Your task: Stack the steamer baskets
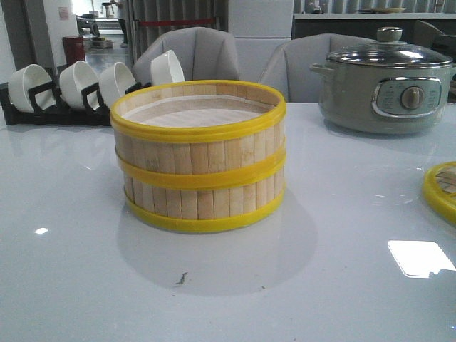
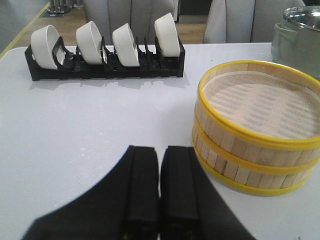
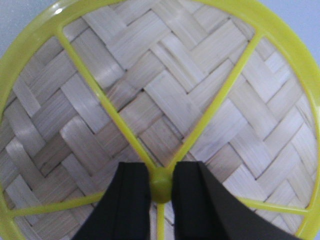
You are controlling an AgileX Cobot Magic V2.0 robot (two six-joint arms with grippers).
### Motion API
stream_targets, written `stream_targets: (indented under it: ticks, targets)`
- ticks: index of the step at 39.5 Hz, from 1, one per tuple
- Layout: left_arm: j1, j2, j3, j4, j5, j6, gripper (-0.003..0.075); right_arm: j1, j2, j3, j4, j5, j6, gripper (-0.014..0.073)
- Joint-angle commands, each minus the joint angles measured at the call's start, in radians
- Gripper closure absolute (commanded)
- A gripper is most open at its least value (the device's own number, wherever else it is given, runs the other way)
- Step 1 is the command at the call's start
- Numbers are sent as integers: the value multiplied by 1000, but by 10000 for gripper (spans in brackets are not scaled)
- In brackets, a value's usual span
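- Two steamer baskets (image 1: 199, 157) sat stacked at the centre of the front view on the pale tabletop (image 1: 71, 249), the open top tier showing a slatted floor.
- The woven lid (image 3: 150, 100) lay at the right edge of the front view, only a yellow arc (image 1: 442, 189) of it showing, well apart from the stack.
- The right pincer (image 3: 161, 187) sat directly over the lid with its black jaws narrowed around the yellow knob (image 3: 161, 186); they looked closed on it, though contact on both sides was hard to confirm.
- The left pincer (image 2: 160, 185) had its pads pressed together, holding nothing, low in the left wrist view just beside the stack.
- Handling judgement: the lid looked light and fairly stiff, thin woven bamboo braced by yellow plastic spokes; the knob was the natural hold, but smooth plastic might slip or let the lid swing.
- The basket walls looked rigid yet light, so a careless landing could nudge the stack.
- A rack of white bowls (image 1: 78, 85) and a grey-green pot (image 1: 388, 85) stood behind.
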Motion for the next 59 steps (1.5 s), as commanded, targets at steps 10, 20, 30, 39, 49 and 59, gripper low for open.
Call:
stream_targets:
  ticks: [10, 20, 30, 39, 49, 59]
  targets:
    - [2, 6, -30, -2, -82, -9, 633, 4, -41, -31, -9, -24, -6, 538]
    - [2, 6, -30, -2, -82, -9, 633, 72, -138, -42, -9, -11, -6, 538]
    - [2, 6, -30, -2, -82, -9, 633, 187, -245, -184, -9, 120, -6, 538]
    - [2, 6, -30, -2, -82, -9, 633, 352, -257, -421, -9, 267, -9, 538]
    - [2, 6, -30, -2, -82, -9, 633, 557, -169, -653, -9, 332, -9, 538]
    - [2, 6, -30, -2, -82, -9, 633, 717, 10, -861, -8, 396, -36, 538]
